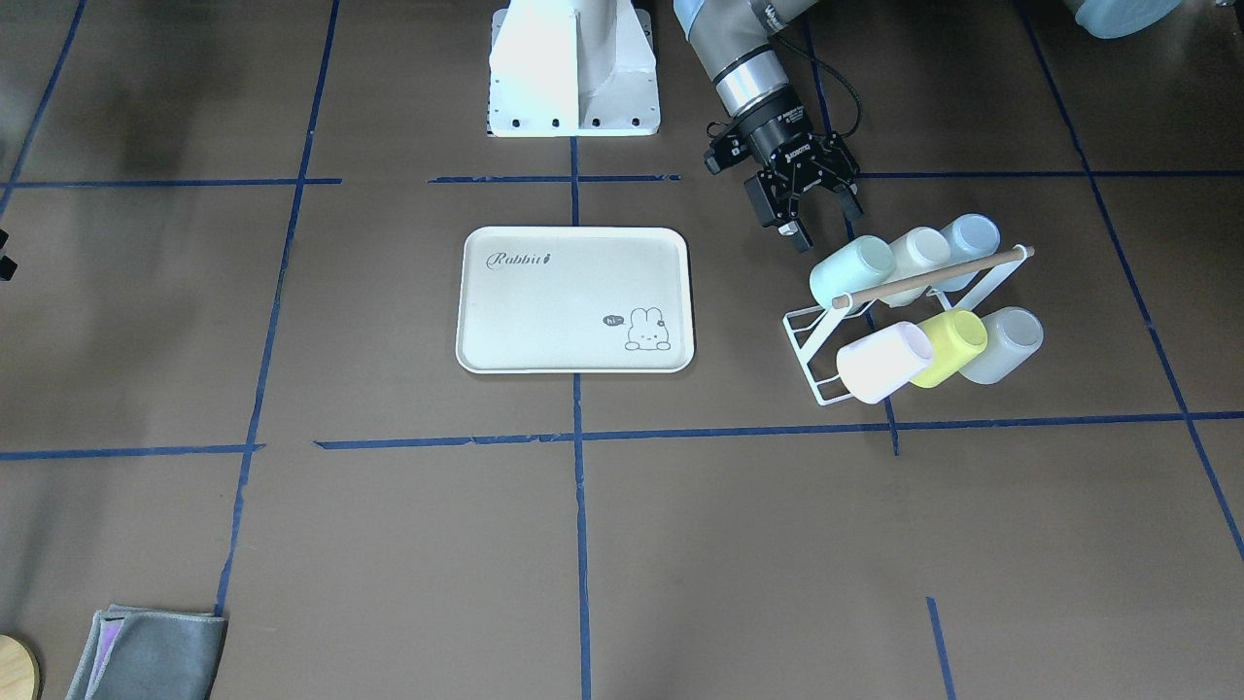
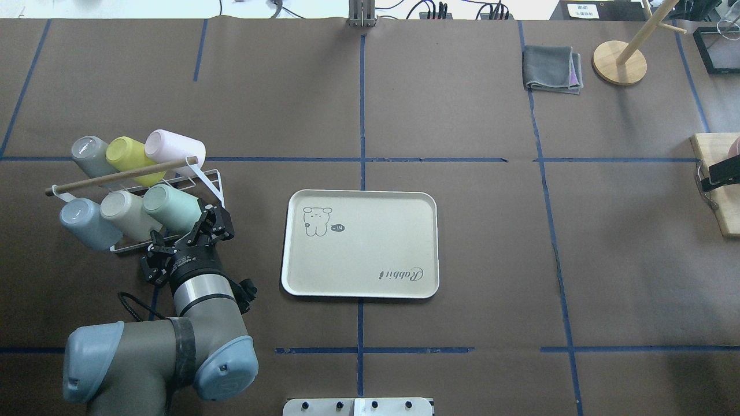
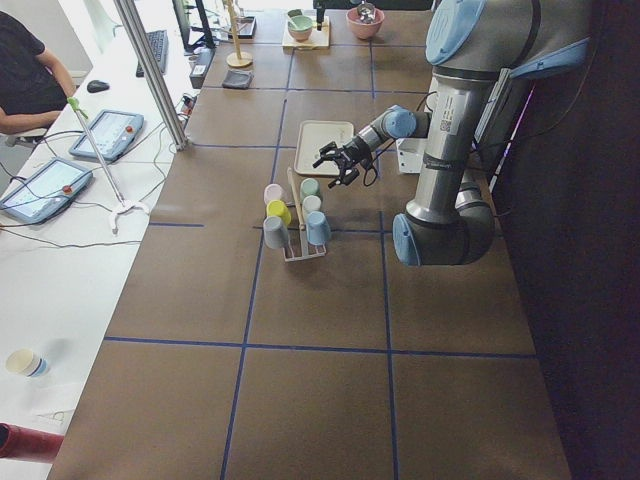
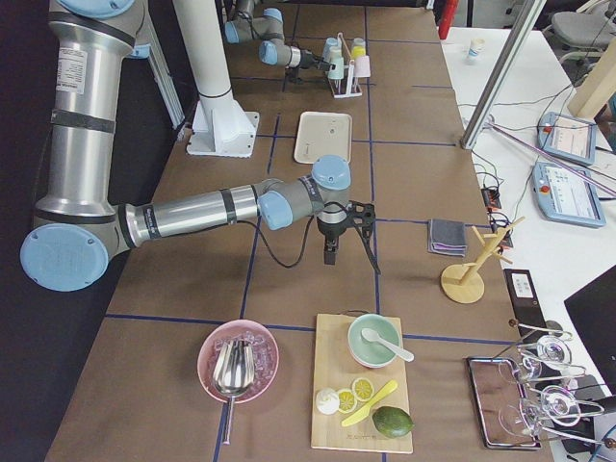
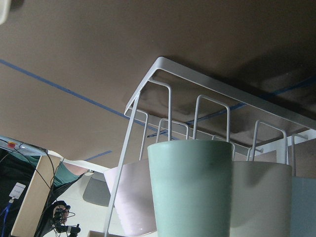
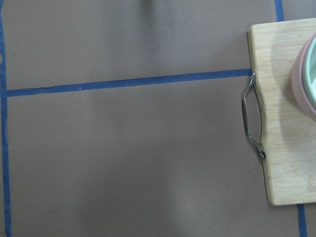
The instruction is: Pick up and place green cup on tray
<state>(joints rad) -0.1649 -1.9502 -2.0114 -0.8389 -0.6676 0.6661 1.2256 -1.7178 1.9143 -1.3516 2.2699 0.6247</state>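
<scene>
Cream tray [image 1: 573,292] lettered "Rabbit", with bunny drawing [image 1: 647,329].

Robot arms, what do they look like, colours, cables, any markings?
The left arm and right arm are silver-grey tubes with pale blue joint caps. Each ends in a black gripper with a black cable looping at the wrist. The left gripper carries small white lettering; on the right gripper none is legible.

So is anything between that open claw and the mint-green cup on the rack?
Nothing. The front-facing view shows only bare brown table between the left gripper and the green cup, and in the left wrist view the cup stands straight ahead, unblocked.
</scene>
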